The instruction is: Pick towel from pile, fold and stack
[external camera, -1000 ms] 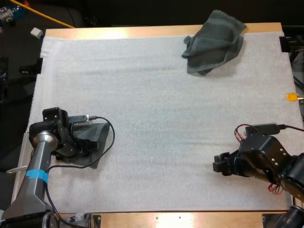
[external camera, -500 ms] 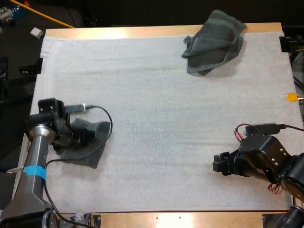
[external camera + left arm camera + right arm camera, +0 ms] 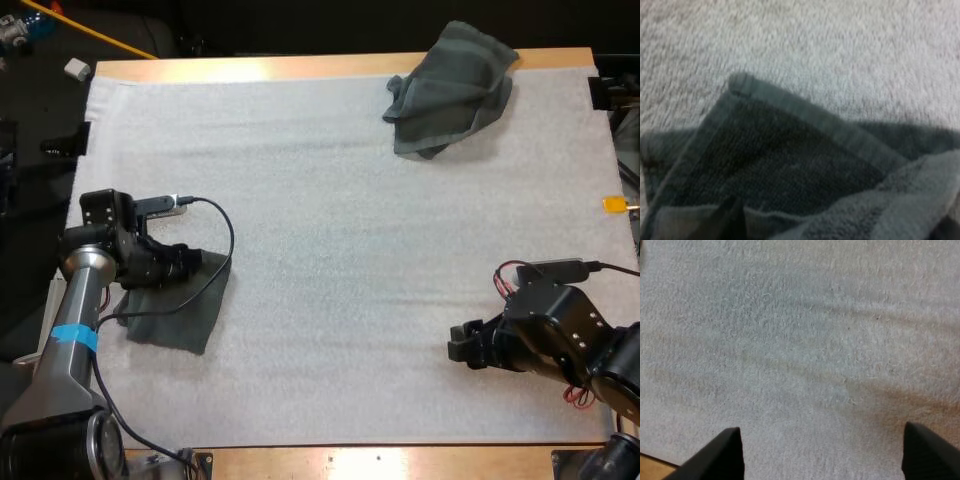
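At the mat's near-left side, left gripper (image 3: 195, 263) sits low on the upper edge of the flat towel (image 3: 180, 312); whether it is clamped on the cloth or apart, cannot tell. Left wrist view: flat towel (image 3: 785, 160) close up, dark grey-green, one hemmed corner lying on the white mat (image 3: 840, 45), a lighter fold overlapping beside it. Right gripper (image 3: 462, 347) is near-right, low over bare mat (image 3: 330, 220); its black fingers (image 3: 722, 455) stand wide apart, nothing between them. Crumpled towel (image 3: 450, 90) lies at the far edge, right of centre, well apart from both arms. Wooden table (image 3: 300, 66) shows around the mat.
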